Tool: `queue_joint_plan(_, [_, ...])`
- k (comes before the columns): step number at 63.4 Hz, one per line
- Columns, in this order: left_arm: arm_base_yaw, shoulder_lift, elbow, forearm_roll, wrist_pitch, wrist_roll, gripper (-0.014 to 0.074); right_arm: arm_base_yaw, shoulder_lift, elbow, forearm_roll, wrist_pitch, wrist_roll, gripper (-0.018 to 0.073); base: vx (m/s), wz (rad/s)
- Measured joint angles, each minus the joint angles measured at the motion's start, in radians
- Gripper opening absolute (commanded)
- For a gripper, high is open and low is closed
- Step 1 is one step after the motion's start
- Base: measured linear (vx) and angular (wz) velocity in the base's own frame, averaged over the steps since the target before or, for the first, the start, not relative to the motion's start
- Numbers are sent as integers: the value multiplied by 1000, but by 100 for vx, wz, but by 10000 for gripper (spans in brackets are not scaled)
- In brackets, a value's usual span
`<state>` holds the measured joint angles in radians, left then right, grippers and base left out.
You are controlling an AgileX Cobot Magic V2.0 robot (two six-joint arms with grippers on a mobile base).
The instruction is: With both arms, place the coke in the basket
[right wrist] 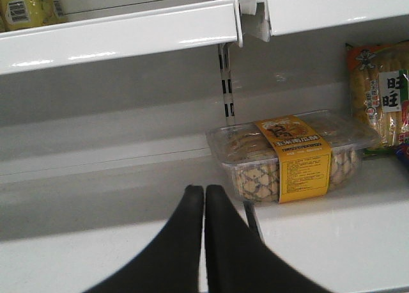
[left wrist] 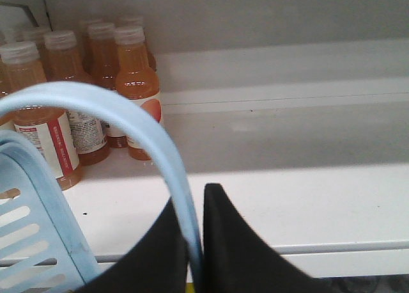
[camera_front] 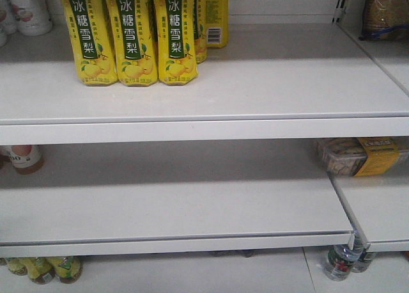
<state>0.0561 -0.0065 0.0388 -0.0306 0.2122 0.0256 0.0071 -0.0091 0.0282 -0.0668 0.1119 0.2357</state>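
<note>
My left fingers (left wrist: 195, 242) clamp the basket handle (left wrist: 128, 123); right fingers (right wrist: 204, 235) closed, empty; no coke visible, placing remains.

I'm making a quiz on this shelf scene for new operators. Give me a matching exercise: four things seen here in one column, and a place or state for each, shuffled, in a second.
Things:
1. left gripper
2. right gripper
3. yellow pear-drink bottles
4. clear biscuit box

Places or states:
A. on the shelf just ahead of the closed, empty fingers
B. standing in a row on the upper shelf
C. shut on the light blue basket handle
D. shut, holding nothing

Pairs: 1-C, 2-D, 3-B, 4-A
</note>
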Motion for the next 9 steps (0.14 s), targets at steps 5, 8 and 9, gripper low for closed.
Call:
queue_joint_plan(5, [0, 0, 0, 0, 0, 0, -6, 0, 0, 0, 0, 0, 0, -5, 0, 0])
queue_joint_plan(8, [0, 0, 0, 0, 0, 0, -6, 0, 0, 0, 0, 0, 0, -5, 0, 0])
queue_joint_plan(9, [0, 0, 0, 0, 0, 0, -6, 0, 0, 0, 0, 0, 0, -5, 0, 0])
